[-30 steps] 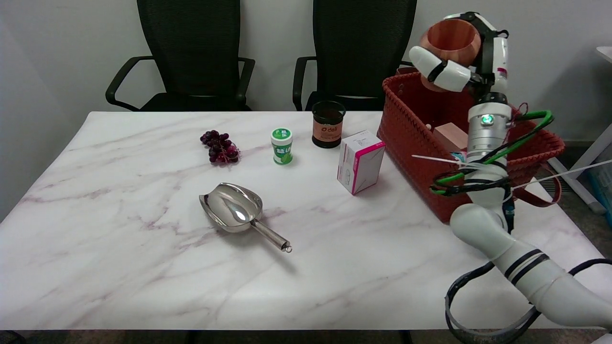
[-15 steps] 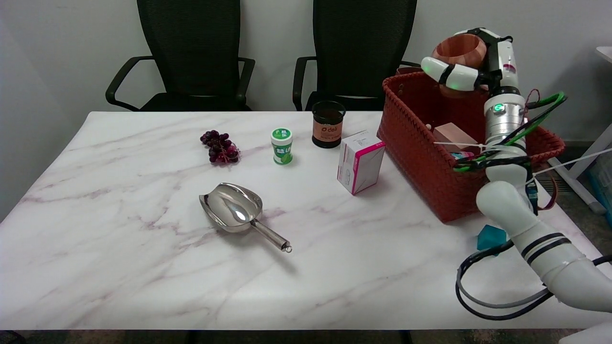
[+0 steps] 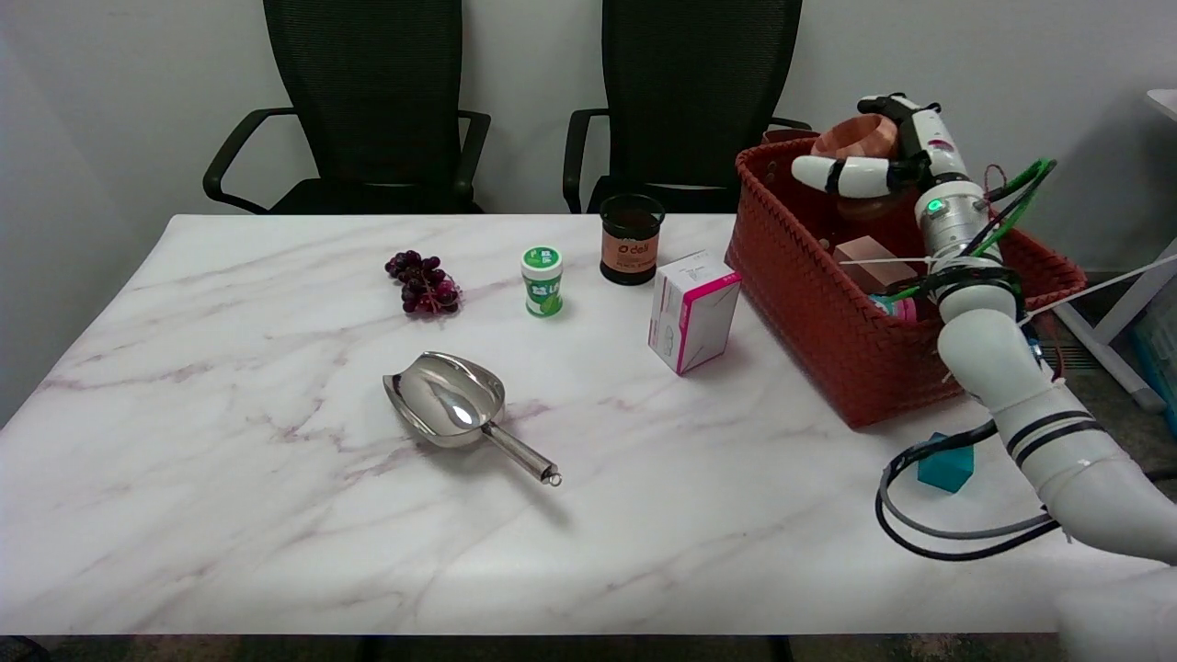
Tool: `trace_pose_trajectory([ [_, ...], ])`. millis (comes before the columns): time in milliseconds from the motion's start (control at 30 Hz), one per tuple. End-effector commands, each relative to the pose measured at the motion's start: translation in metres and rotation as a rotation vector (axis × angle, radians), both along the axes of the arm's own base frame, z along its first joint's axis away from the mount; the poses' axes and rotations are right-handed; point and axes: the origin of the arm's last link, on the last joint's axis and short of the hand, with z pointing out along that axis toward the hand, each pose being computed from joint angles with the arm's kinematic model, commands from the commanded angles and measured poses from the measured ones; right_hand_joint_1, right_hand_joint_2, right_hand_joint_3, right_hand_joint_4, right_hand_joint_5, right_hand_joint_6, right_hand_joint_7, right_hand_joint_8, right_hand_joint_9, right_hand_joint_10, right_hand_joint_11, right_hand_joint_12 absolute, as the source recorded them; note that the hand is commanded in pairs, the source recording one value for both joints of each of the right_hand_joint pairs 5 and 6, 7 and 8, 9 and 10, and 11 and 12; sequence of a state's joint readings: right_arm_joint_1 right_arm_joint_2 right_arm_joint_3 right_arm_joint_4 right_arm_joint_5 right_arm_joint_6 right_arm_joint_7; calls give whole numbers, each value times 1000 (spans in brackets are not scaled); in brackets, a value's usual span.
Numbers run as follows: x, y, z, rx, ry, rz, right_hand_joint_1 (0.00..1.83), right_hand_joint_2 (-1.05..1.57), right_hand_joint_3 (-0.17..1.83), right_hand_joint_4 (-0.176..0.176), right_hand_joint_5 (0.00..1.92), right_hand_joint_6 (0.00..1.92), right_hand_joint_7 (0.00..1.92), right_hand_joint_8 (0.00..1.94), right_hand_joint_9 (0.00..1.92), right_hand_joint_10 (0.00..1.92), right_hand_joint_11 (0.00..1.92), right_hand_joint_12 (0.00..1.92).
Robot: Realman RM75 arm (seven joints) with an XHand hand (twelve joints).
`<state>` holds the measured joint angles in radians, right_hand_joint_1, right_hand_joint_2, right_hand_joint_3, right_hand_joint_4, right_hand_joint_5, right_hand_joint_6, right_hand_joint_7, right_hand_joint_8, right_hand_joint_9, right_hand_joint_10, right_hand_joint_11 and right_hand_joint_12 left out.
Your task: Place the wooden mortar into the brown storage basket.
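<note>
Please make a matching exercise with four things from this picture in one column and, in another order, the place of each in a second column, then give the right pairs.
Things:
1. wooden mortar
2. metal scoop
3. grapes
4. teal block

Places:
A. on the table, in front of the basket, beside the right arm
B. held by the right hand over the basket's far end
C. left of the green-lidded bottle
D. near the middle of the table, handle pointing right

Pairs: 1-B, 2-D, 3-C, 4-A
</note>
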<state>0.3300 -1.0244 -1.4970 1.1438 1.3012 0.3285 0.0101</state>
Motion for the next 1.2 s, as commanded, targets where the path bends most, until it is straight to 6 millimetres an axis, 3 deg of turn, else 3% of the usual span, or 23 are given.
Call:
trace_pose_trajectory([
  [33, -4, -42, -3, 110, 165, -270, 1257, 499, 572, 0, 306, 306, 1130, 1130, 1187, 1187, 1057, 1057],
  [333, -9, -37, 4, 75, 171, -276, 1274, 432, 626, 0, 161, 161, 1068, 1068, 1131, 1131, 1033, 1033],
  [433, -5, -31, 8, 33, 183, -245, 1290, 361, 621, 0, 90, 90, 914, 914, 879, 879, 844, 844],
  [500, -2, -27, 11, 7, 185, -226, 1307, 302, 625, 0, 39, 39, 691, 691, 613, 613, 593, 593],
  [633, 8, -22, 15, -34, 191, -177, 1320, 215, 676, 0, 47, 47, 403, 403, 377, 377, 210, 210],
  [733, 16, -18, 17, -64, 200, -141, 1320, 146, 699, 0, 57, 57, 275, 275, 300, 300, 145, 145],
  [967, 41, 1, 21, -158, 180, 4, 1314, 89, 691, 0, 60, 60, 208, 208, 229, 229, 75, 75],
  [1067, 57, 15, 17, -183, 189, 86, 1307, 66, 706, 0, 59, 59, 185, 185, 218, 218, 66, 66],
  [1200, 84, 52, -3, -236, 232, 250, 1282, 67, 744, 0, 62, 62, 172, 172, 205, 205, 62, 62],
])
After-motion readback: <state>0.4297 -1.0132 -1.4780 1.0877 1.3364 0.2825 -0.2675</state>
